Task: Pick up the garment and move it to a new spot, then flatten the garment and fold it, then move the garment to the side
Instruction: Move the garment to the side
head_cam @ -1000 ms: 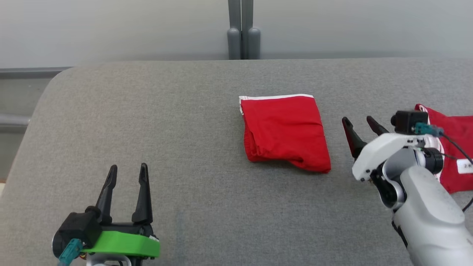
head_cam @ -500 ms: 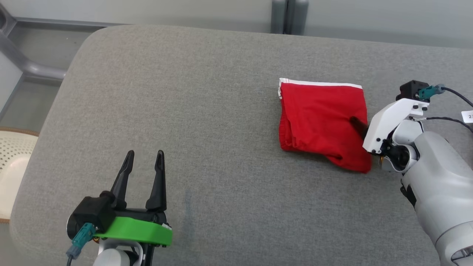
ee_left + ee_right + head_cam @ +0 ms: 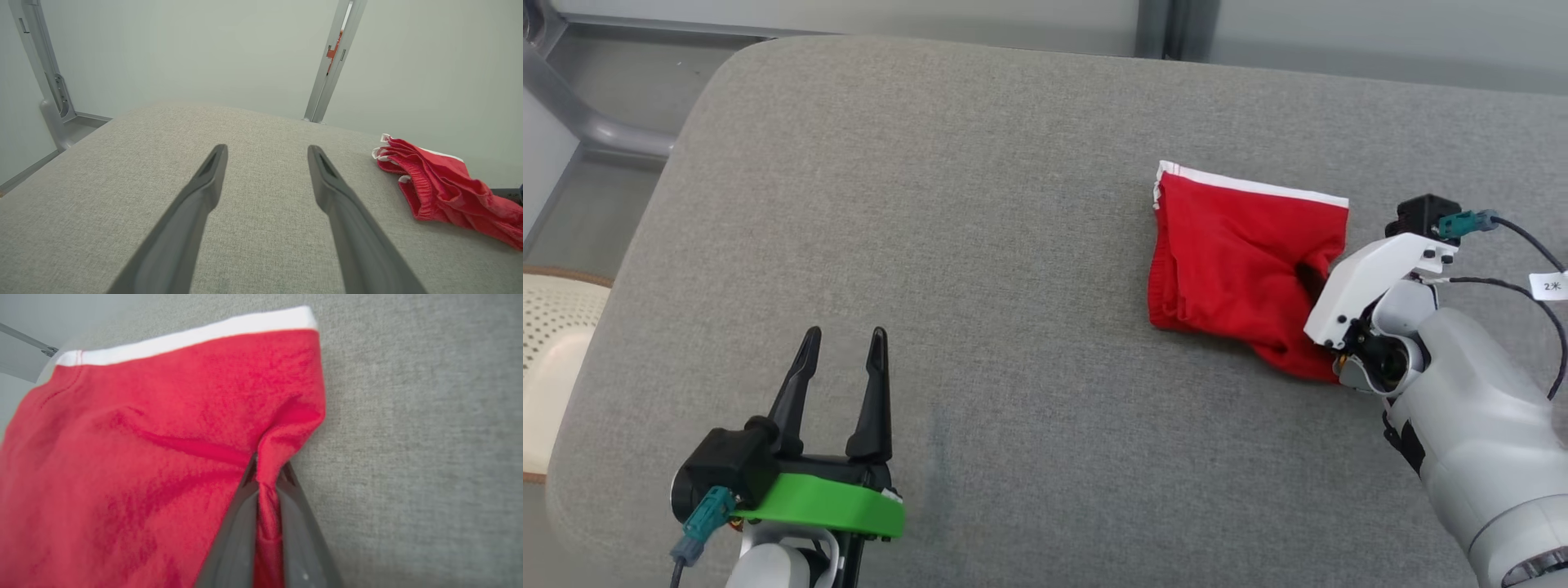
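Long tapering black fingers on the left gripper (image 3: 845, 335), seated in a bright green plastic bracket (image 3: 825, 506). On the right, a white plate with dark screws (image 3: 1364, 282), smooth pale grey forearm shell (image 3: 1478, 433), thin black cable (image 3: 1531, 239) (small white tag (image 3: 1547, 286) attached), teal plug (image 3: 1463, 222).

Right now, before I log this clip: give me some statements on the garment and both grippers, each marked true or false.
1. The right gripper is shut on a pinch of the red garment. True.
2. The left gripper grips the garment's other edge. False: it is open, apart from the garment.
3. A white band runs along one garment edge. True.
4. The garment hangs clear of the grey surface. False: it lies on it.
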You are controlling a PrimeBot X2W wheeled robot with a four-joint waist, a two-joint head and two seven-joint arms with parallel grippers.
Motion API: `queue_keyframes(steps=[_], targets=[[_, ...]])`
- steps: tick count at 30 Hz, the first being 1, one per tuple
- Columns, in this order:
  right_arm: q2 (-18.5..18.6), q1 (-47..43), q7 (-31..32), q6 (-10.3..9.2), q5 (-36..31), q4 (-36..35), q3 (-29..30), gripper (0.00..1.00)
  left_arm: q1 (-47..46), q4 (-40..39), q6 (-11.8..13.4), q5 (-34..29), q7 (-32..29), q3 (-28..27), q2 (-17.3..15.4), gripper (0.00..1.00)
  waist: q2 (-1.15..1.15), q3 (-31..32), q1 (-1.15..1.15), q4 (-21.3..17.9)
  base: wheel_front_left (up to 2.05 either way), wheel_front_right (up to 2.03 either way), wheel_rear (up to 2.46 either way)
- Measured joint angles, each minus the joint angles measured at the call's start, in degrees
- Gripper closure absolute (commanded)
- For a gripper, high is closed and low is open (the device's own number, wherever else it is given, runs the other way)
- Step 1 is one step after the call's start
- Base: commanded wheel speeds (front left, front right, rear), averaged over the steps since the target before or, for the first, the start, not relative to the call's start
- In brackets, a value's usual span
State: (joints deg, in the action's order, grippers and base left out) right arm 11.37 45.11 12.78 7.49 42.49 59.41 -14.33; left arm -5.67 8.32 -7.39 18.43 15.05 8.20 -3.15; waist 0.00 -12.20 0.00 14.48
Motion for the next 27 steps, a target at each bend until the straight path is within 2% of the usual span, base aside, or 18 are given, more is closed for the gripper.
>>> queue_keyframes(steps=[5,9,15,27], targets=[[-0.52,-2.4,-2.74,0.0,2.52,-2.97,-3.54,1.0,0.21,-0.63,0.0,-0.1,0.0,1.0,-1.24,0.0,0.0,1.36,0.0,-3.17,0.0,0.0,0.0],[-0.22,-4.41,-5.22,-0.01,5.26,-7.32,-6.81,1.0,0.25,-0.63,0.0,-0.09,0.0,3.3,-2.47,0.0,0.0,2.6,0.0,-7.21,0.0,0.0,0.0],[1.68,-6.1,-7.36,-0.01,8.46,-13.41,-11.27,1.0,-0.65,-0.55,-0.01,0.13,0.0,5.24,-3.91,0.0,0.0,3.94,0.0,-14.85,0.0,0.0,0.0],[3.57,-6.27,-11.14,-0.01,11.46,-18.18,-16.61,1.0,-3.25,0.57,-0.01,0.6,0.0,7.78,-5.56,0.0,0.0,4.27,0.0,-30.39,0.0,0.0,0.0]])
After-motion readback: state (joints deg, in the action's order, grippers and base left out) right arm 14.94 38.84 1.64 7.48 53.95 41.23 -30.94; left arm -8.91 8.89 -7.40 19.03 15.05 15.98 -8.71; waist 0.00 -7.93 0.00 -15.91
